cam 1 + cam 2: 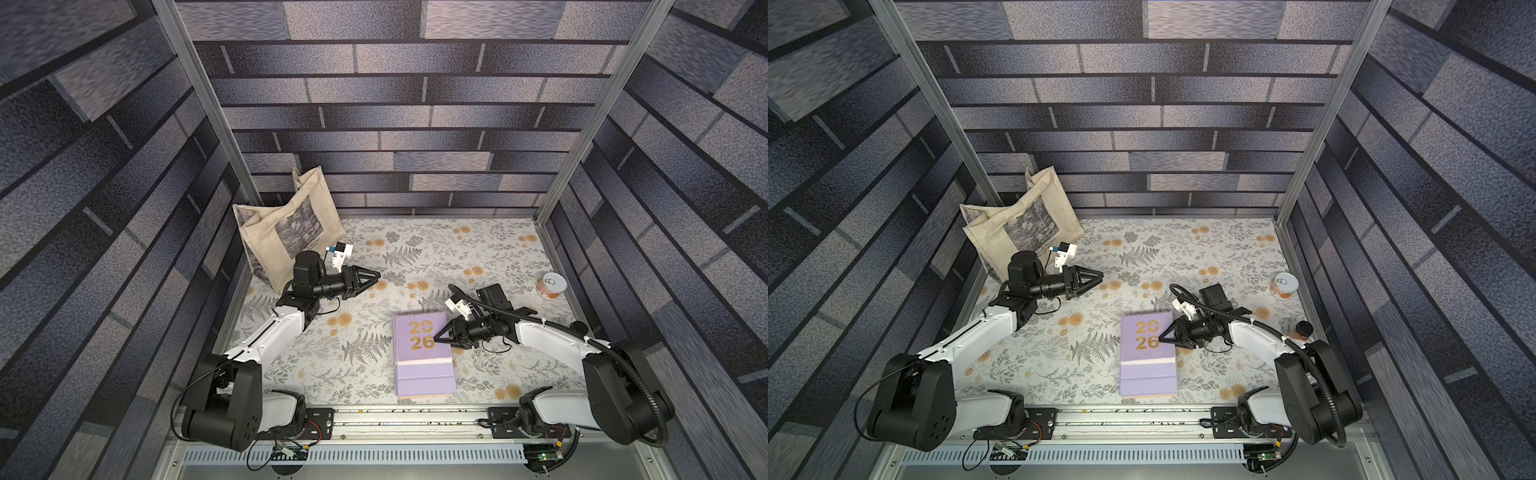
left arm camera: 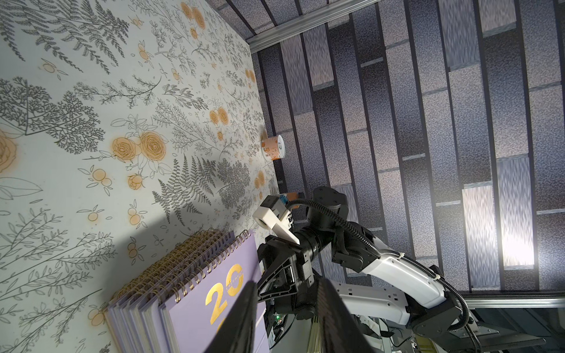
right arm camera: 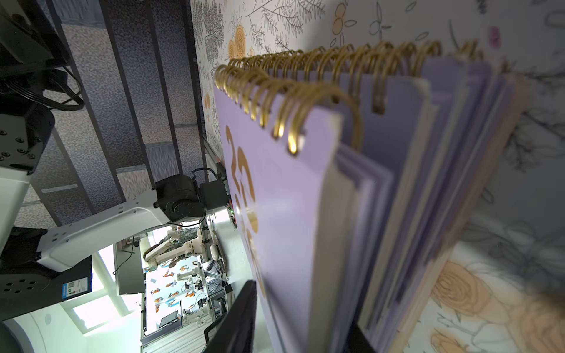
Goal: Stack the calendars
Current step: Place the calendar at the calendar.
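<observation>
Beige canvas tote bag [image 1: 282,232] slumped in the far left corner; small white-and-orange can [image 1: 552,285] upright by the right wall.

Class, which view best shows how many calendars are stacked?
Left wrist view: the calendar stack shows separate gold spirals side by side. The right wrist view is close but blurred; both top views show mainly the top cover.

Grey brick-print walls [image 1: 415,83], floral tabletop [image 1: 419,249]

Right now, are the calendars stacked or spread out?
Stacked: the calendars lie in one pile, and the left wrist view shows their gold spirals layered.
</observation>
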You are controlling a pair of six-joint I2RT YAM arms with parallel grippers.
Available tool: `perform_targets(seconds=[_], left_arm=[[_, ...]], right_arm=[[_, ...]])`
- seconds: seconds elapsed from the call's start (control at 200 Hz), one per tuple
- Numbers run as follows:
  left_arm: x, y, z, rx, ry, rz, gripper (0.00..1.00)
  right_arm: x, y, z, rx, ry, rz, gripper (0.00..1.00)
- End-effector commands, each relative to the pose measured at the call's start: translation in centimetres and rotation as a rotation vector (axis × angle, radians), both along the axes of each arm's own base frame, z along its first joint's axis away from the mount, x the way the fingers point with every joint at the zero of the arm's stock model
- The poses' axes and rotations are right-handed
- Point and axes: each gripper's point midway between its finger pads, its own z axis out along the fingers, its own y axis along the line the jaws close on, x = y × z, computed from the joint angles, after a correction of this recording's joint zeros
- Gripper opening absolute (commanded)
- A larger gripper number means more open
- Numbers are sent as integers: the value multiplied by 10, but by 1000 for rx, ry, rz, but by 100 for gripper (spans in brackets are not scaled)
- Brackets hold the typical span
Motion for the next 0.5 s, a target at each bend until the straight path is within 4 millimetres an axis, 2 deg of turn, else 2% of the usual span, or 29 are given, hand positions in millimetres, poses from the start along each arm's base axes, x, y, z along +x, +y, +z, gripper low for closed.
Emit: perform_targets(seconds=[0.0, 0.271, 0.396, 0.496], left_arm=[[-4, -3, -3, -5, -1, -24, 40], [-4, -3, -3, -5, -3, -23, 43], [-3, -3, -3, -4, -4, -22, 43], [-3, -3, -3, -4, -3, -23, 43]], right_arm=[[3, 2, 12, -8, -41, 9, 38], [4, -1, 12, -43, -43, 5, 40], [2, -3, 10, -73, -41, 10, 48], [2, -6, 9, -97, -42, 13, 50]])
